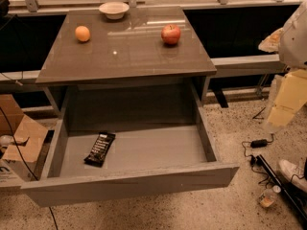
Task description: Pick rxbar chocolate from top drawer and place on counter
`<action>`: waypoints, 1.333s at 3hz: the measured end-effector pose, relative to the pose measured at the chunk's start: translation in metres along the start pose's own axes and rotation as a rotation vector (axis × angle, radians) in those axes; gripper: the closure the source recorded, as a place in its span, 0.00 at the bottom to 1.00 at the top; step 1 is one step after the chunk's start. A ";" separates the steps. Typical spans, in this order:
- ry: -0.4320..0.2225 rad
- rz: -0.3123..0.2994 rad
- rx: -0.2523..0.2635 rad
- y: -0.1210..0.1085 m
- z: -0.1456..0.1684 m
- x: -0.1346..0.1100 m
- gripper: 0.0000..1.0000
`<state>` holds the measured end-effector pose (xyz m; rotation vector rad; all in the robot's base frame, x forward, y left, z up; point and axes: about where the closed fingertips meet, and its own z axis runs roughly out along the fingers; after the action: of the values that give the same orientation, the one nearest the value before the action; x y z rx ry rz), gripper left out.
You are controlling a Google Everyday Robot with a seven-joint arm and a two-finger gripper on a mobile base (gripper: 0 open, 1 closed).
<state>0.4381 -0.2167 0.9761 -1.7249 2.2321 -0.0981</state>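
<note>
The black-wrapped rxbar chocolate (pixel 100 149) lies ungrasped in the open grey top drawer (pixel 129 183); the glossy grey-brown worktop (pixel 124 51) awaits it. My jaws hang far right, wide apart.

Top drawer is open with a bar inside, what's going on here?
A one-arm robot is meant to move the rxbar chocolate onto the counter, but the pick has not begun. The top drawer is pulled out and the bar lies flat near its left front, untouched. The claw hangs at the right edge of the view, off to the side of the table and well away from the bar. The counter holds an orange, an apple and a bowl.
</note>
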 end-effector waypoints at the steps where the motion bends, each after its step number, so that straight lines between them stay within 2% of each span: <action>1: 0.000 0.000 0.000 0.000 0.000 0.000 0.00; 2: -0.051 0.002 -0.019 0.003 0.011 -0.014 0.00; 3: -0.144 0.008 -0.074 0.013 0.034 -0.048 0.00; 4: -0.232 -0.008 -0.126 0.025 0.054 -0.103 0.00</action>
<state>0.4531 -0.1048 0.9403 -1.7105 2.1004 0.2345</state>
